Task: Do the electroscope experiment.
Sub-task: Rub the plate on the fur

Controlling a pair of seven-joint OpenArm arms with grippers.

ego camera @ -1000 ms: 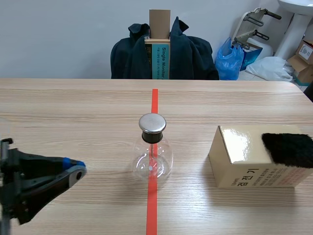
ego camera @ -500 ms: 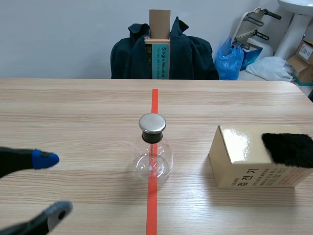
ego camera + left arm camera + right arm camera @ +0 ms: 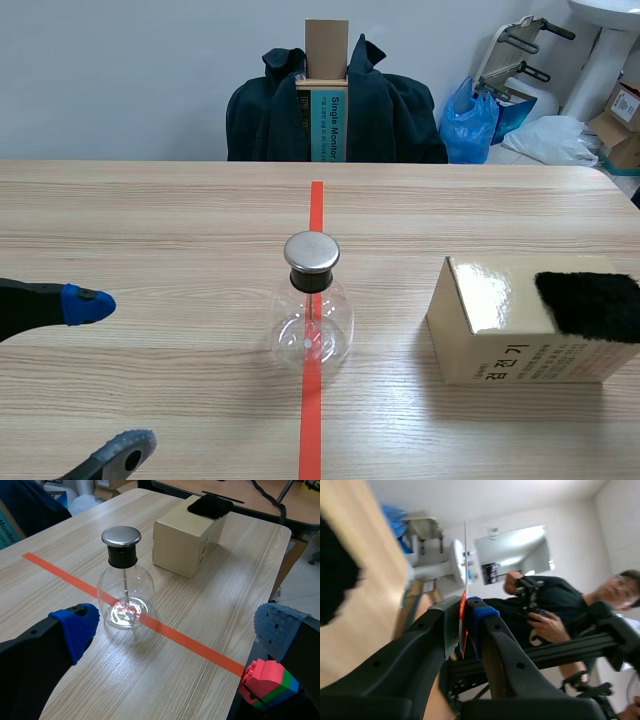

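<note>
The electroscope, a round glass flask (image 3: 312, 325) with a black neck and a metal cap, stands on the red tape line at the table's middle. In the left wrist view the flask (image 3: 125, 592) is ahead of my left gripper (image 3: 177, 630), whose fingers stand wide apart with nothing between them. From the scene's left edge that left gripper (image 3: 105, 378) comes in, well short of the flask. A tan box (image 3: 520, 330) on the right carries a black fur patch (image 3: 590, 303). My right gripper (image 3: 465, 611) points up and away from the table, shut on a thin clear strip (image 3: 465, 560) with a red lower part.
A chair draped with a dark jacket (image 3: 390, 115) stands behind the table's far edge. A person (image 3: 555, 615) shows beyond the right gripper. A multicoloured toy block (image 3: 267, 682) sits under the left gripper's finger, past the table's edge (image 3: 280, 555).
My left gripper has opened from shut to wide apart: one finger has dropped toward the table's front edge, and the other has drawn back to the left.
</note>
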